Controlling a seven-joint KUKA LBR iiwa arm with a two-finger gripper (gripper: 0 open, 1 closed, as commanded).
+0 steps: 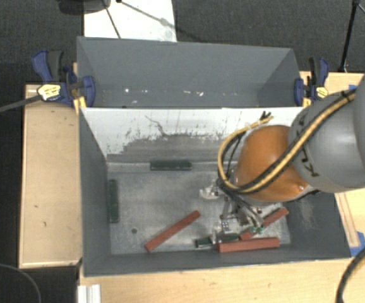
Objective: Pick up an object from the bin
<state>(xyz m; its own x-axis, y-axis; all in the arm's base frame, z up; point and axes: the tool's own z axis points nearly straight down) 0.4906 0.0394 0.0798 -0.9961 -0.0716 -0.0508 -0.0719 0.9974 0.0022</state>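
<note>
Reaches in from the right with the claw [230, 227] low in the front right part of the grey metal bin [94, 188], close to its floor. Carries a rounded orange cover [268, 163] just above the claw, looped by yellow and black cables [233, 150]. Cannot tell how far open the claw stands, nor whether it has hold of anything: too cluttered around its tip to judge. Finds nearest the claw a long reddish-brown flat bar [252, 245], lying along the front wall, its left end right beneath the claw's tip; touching or just apart, cannot tell. Finds just left of that end, also beside the claw's tip, a small dark green-black block [203, 242]. Shows to the right of the claw a short reddish-brown stick [276, 216], tilted and partly hidden by the arm, with a small green piece [256, 231] between it and the claw. Places further left of the claw a longer reddish-brown flat stick [173, 230], lying diagonally on the floor, apart from the claw. Has, well away from the claw, a dark green straight bar [170, 165] behind it at the foot of the back wall, and a second dark green bar [113, 201] far to its left along the left wall.
</note>
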